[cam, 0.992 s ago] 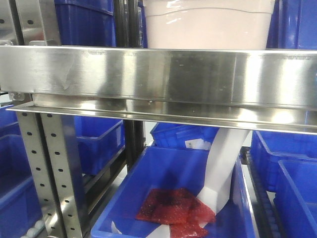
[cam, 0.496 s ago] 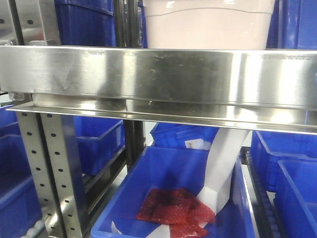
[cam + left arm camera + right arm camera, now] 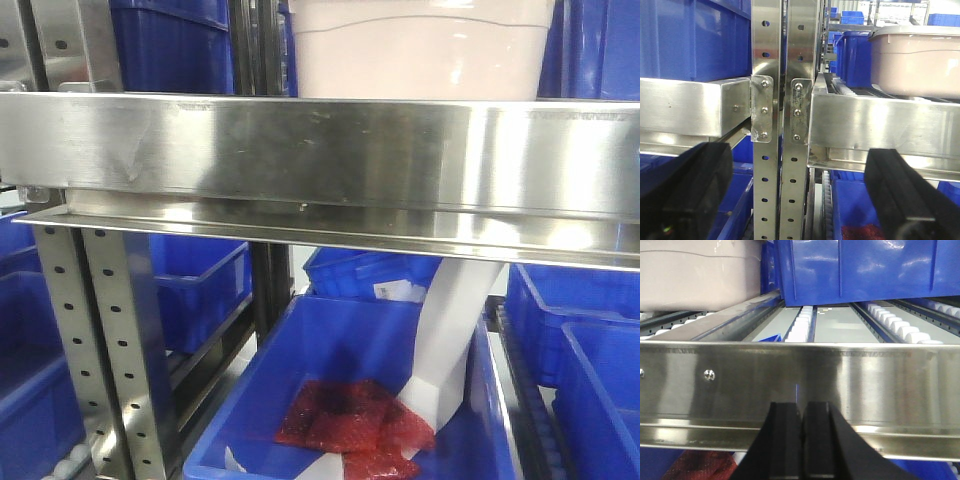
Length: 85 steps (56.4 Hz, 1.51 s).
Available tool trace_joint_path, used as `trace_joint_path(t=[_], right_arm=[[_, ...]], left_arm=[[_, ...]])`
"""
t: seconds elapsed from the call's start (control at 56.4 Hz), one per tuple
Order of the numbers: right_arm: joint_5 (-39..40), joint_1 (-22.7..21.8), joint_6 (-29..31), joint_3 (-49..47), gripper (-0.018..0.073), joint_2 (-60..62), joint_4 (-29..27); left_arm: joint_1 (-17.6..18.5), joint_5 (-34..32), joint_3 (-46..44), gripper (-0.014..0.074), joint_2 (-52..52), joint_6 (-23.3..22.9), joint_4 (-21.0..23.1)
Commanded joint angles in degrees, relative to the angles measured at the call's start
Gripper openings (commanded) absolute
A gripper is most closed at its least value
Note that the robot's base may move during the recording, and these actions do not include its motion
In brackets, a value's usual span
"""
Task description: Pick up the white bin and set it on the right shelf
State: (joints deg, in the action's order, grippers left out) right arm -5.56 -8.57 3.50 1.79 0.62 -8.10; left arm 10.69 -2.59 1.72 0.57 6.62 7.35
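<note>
Front view: white bin (image 3: pixel 422 50) sits on the right shelf (image 3: pixel 320 150), behind the broad front rail, toward its right half. Below the rail I see an open blue crate (image 3: pixel 300 380) holding red packets (image 3: pixel 350 425) and a white chute-like strip (image 3: pixel 445 350). Perforated upright (image 3: pixel 105 350) at the shelf's left end.

Left wrist view: left gripper (image 3: pixel 800 190) released, its dark fingers (image 3: pixel 687 195) spread wide and holding nothing. The bin rests above the rail, right of the twin uprights.

Right wrist view: right gripper (image 3: pixel 803 440) clenched, fingers pressed together, empty, just in front of the rail. Bin at the far left corner, on the roller tracks (image 3: pixel 800 325), beside a blue crate.
</note>
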Motion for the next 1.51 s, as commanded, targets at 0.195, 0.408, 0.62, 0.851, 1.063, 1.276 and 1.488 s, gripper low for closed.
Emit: trace_joint_path(t=[0.195,0.408,0.62,0.851,1.063,1.276,1.488], right_arm=[[5.2,0.0,-0.2,-1.4,0.0068,1.2,0.6],[5.2,0.0,-0.2,-1.4,0.0068,1.2,0.6],[5.2,0.0,-0.2,-1.4,0.0068,1.2,0.6],[5.2,0.0,-0.2,-1.4,0.0068,1.2,0.6],[5.2,0.0,-0.2,-1.4,0.0068,1.2,0.6],[5.2,0.0,-0.2,-1.4,0.0068,1.2,0.6],[5.2,0.0,-0.2,-1.4,0.0068,1.2,0.6]], left_arm=[[0.1,-5.6,0.3,-0.0127,0.6,-0.4,0.1],[0.1,-5.6,0.3,-0.0127,0.6,-0.4,0.1],[0.1,-5.6,0.3,-0.0127,0.6,-0.4,0.1],[0.1,-5.6,0.3,-0.0127,0.6,-0.4,0.1],[0.1,-5.6,0.3,-0.0127,0.6,-0.4,0.1],[0.1,-5.6,0.3,-0.0127,0.6,-0.4,0.1],[0.1,-5.6,0.3,-0.0127,0.6,-0.4,0.1]])
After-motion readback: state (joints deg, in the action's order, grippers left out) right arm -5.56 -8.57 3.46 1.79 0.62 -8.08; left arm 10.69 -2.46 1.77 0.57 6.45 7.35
